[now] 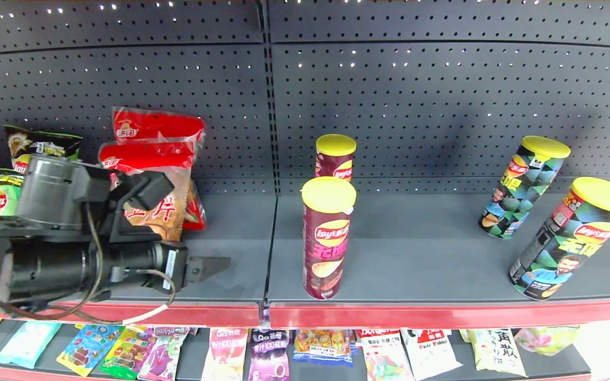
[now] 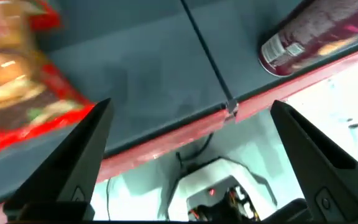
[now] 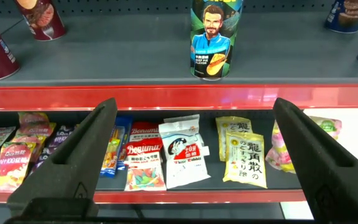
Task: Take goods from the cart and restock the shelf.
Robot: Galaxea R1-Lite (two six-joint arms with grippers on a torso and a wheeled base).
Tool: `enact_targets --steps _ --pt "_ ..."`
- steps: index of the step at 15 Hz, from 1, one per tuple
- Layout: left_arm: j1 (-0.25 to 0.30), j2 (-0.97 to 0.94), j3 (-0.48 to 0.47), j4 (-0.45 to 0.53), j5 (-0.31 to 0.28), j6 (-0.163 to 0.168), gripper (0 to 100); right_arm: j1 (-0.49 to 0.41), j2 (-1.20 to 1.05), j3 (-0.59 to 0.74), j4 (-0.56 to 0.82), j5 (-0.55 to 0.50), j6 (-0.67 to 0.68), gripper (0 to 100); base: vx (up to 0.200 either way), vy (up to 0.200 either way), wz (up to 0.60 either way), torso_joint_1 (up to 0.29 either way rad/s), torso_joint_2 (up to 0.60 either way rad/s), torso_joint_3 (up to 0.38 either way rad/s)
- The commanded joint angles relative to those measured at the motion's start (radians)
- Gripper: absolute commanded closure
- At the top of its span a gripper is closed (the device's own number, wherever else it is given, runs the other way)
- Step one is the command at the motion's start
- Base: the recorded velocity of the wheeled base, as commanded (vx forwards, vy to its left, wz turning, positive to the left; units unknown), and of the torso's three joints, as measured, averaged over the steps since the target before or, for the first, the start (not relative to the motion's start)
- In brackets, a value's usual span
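My left gripper [image 1: 211, 268] hangs open and empty over the front of the dark grey shelf [image 1: 432, 254], just in front of the red snack bags [image 1: 151, 159]. In the left wrist view its fingers [image 2: 86, 155] spread wide over the shelf's red front lip [image 2: 166, 146], with a red bag [image 2: 17, 81] on one side and a maroon chip can [image 2: 316, 31] on the other. My right gripper [image 3: 194, 106] is open and empty, in front of the shelf edge below a green chip can [image 3: 213, 37].
Two maroon yellow-lidded cans [image 1: 328, 238] [image 1: 335, 156] stand mid-shelf. Two green cans [image 1: 525, 185] [image 1: 575, 238] stand at the right. Green chip bags [image 1: 3, 185] sit at the far left. The lower shelf holds several flat snack packets [image 1: 384, 354] [image 3: 182, 149].
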Motion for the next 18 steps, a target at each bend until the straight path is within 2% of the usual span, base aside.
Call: enact_targets --steps 1,4,15,18 --pt "-0.037 0.154 -0.046 -0.005 0.001 0.007 0 0.0 0.001 0.0 0.0 0.0 0.0 0 0.0 0.0 0.0 0.0 0.0 0.0" --pt "-0.065 0.257 -0.092 -0.067 0.025 0.01 0 0.002 0.001 0.0 0.0 0.0 0.0 0 0.0 0.0 0.0 0.0 0.0 0.0" --pt "-0.144 0.369 -0.178 -0.067 0.03 0.01 0 0.002 0.001 0.0 0.0 0.0 0.0 0 0.0 0.0 0.0 0.0 0.0 0.0" --pt "-0.152 0.38 -0.183 -0.067 0.03 0.011 0 0.002 0.001 0.0 0.0 0.0 0.0 0 0.0 0.0 0.0 0.0 0.0 0.0"
